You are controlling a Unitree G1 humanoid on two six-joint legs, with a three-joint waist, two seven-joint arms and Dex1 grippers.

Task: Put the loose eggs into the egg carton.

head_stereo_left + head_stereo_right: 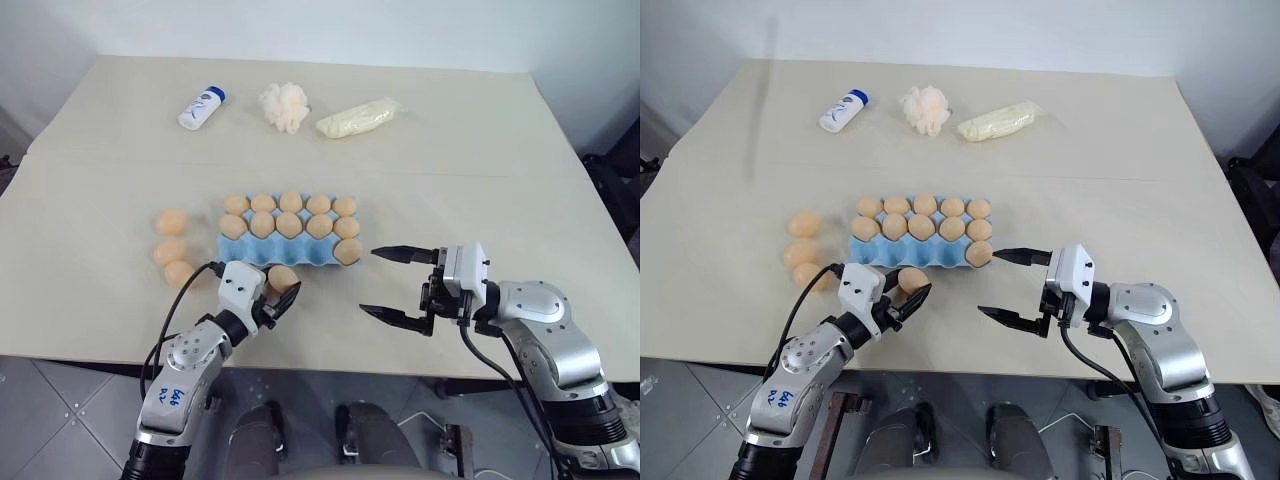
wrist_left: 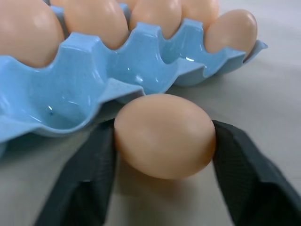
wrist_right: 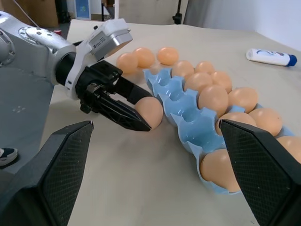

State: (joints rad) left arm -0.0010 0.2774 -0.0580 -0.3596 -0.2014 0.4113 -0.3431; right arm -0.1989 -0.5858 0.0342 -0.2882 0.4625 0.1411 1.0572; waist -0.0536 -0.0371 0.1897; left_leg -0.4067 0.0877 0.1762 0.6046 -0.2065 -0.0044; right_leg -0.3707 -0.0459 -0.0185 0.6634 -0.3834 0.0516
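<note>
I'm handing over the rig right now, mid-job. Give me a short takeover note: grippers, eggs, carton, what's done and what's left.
Left gripper: shut on one egg, just in front of the egg carton.
Right gripper: open, holding nothing, beside the carton's right end.
Done: eleven eggs sit in the carton; the back and middle rows are full, and the front row has one at its right end.
Left: place the held egg, then the three loose eggs lying left of the carton. Four front cups are free.

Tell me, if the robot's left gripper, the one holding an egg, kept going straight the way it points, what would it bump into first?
Most likely the egg carton. The left gripper is shut on an egg just short of the carton's near wall, so that blue edge, by the empty cups, would probably be hit first.
</note>
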